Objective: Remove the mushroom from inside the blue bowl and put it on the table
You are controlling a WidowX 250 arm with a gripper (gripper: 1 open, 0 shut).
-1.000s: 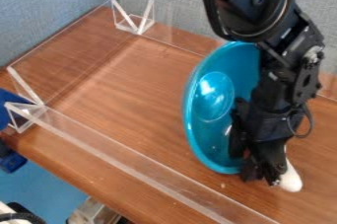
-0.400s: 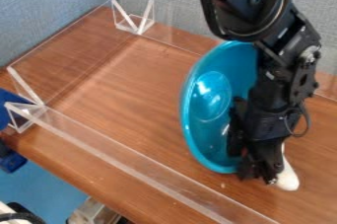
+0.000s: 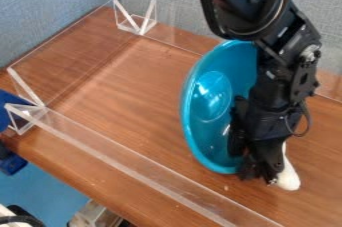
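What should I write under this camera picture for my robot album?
Robot gripper pointing down at the wooden table, beside a blue bowl tipped up on its edge, with something white at its fingertips.

A: Where does the camera sit?

B: Raised, off one corner of the table, looking down at a slant across the wood. The clear wall along the near edge runs diagonally through the lower left.

A: How near?

B: Fairly close. The arm is cut off by the top edge, and the bowl fills much of the right half.

A: Another view to compare?

B: No, only this one.
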